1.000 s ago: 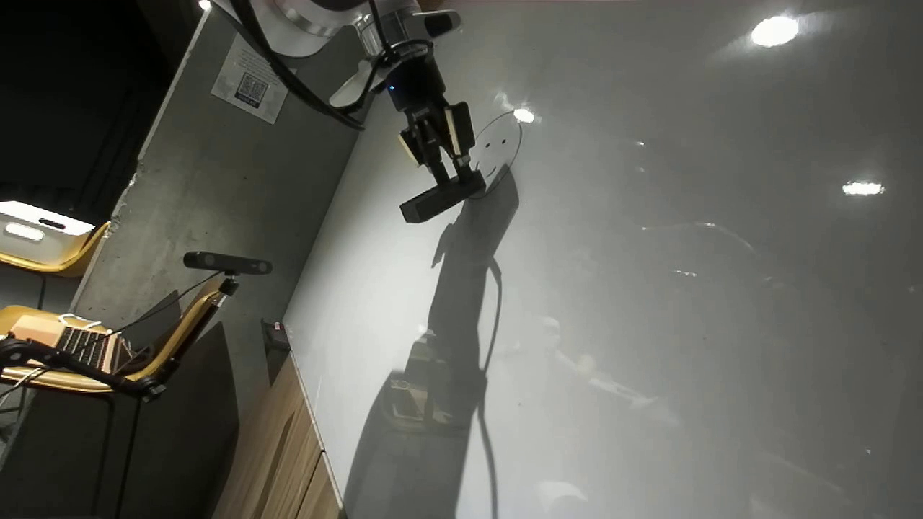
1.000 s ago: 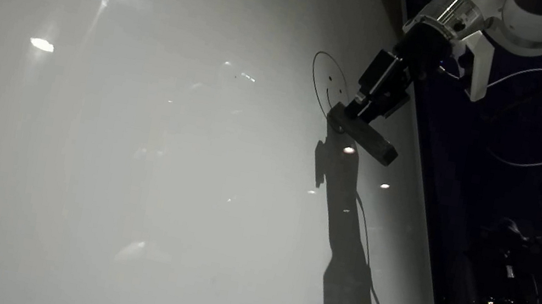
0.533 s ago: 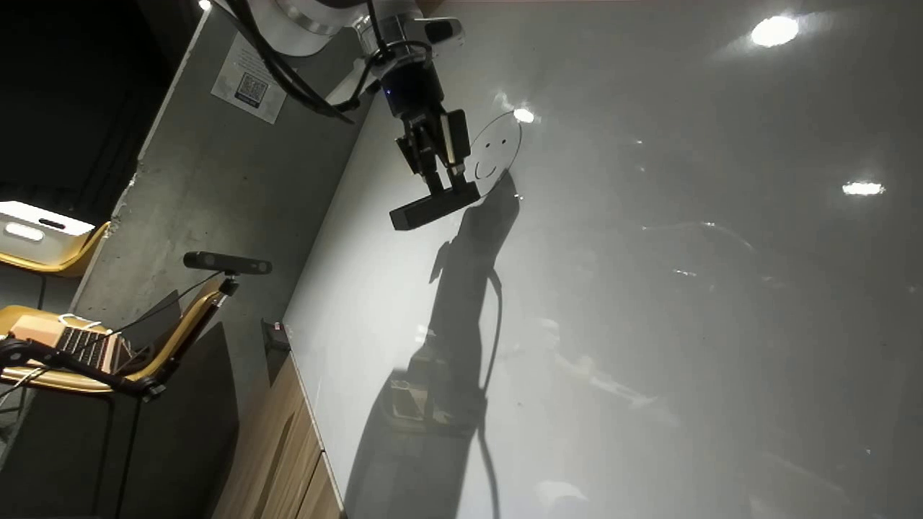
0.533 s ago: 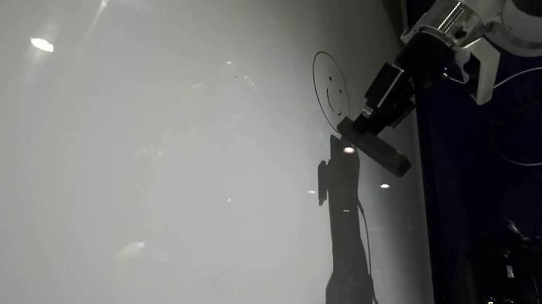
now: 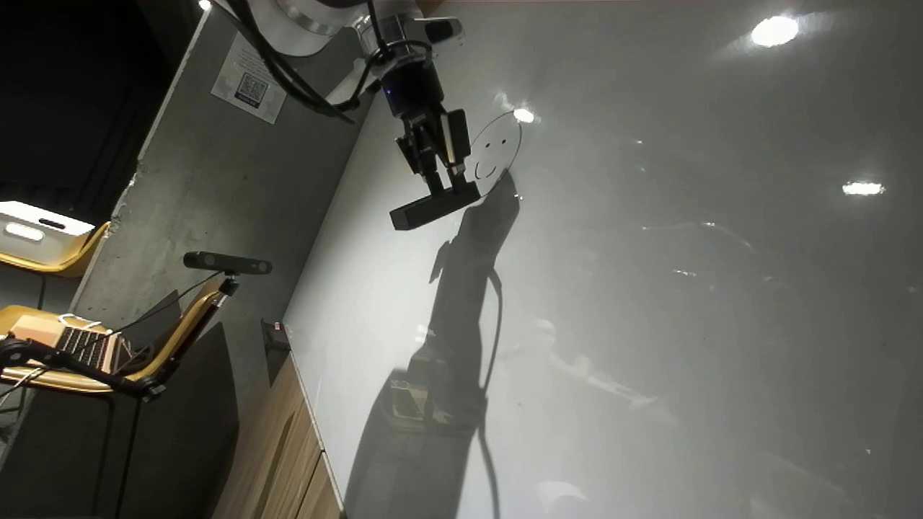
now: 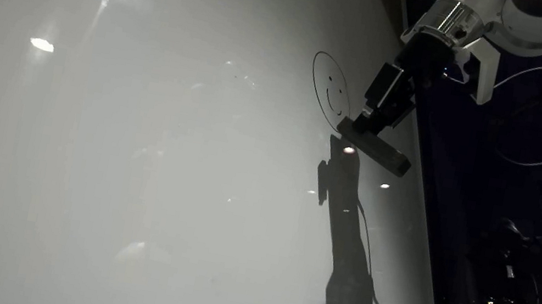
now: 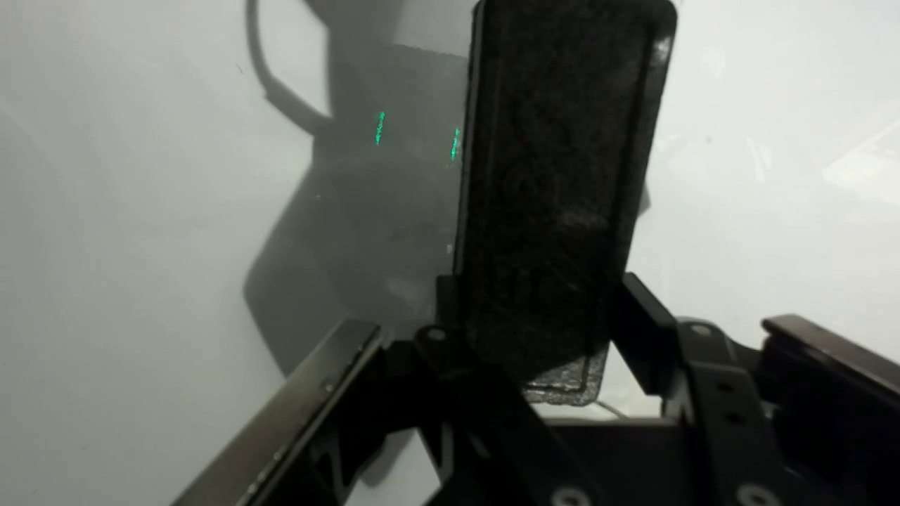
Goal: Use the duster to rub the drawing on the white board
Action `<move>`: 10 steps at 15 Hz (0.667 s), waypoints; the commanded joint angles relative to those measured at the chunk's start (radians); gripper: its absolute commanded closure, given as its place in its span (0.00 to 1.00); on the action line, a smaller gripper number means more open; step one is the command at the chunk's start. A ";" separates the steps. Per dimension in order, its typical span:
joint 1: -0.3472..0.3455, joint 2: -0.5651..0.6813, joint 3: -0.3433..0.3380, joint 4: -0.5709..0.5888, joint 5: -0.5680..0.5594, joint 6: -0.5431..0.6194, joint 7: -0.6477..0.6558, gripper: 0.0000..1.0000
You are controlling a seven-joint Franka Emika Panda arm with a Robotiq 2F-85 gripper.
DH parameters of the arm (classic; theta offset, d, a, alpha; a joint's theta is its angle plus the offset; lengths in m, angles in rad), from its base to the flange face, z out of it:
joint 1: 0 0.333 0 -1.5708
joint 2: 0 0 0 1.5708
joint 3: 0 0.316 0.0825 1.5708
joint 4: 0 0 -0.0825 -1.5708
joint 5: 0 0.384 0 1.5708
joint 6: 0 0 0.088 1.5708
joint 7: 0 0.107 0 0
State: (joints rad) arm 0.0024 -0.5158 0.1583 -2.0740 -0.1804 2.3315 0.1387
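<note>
My gripper [image 7: 538, 309] holds the duster [image 6: 375, 147] snugly by its two long sides. I can see that best in the wrist view, where the duster pokes out a long way past the gripper at one end.

A second ago the duster was over the near end of the drawing [image 6: 332, 92] and hid part of the smile. Now I have moved it back, toward the near right in an exterior view, so the whole smile shows, with both eyes and most of the round line. Over the last half second nothing seems to have moved, so I look to be holding still.

What does that mean for the job? The face is all there, as far as I can see, so I think the rubbing is not done yet. The duster is just beside the drawing, and one end may cover a little of the round line. I can't tell for sure if it touches the white board [image 6: 176, 185]. The dark shadow [image 6: 350, 255] falls a bit to one side of it, so my guess is that it is off the board.

Next, I think I must press the duster flat on the face and rub. If it tips, it could miss some lines.
</note>
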 commanded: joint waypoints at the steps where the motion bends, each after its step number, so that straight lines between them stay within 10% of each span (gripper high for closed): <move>1: -0.007 0.014 0.004 0.036 -0.023 -0.020 -0.005 0.71; 10: -0.003 0.012 0.001 0.035 -0.019 -0.025 -0.014 0.71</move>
State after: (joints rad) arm 0.0025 -0.5157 0.1583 -2.0692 -0.1810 2.3315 0.1357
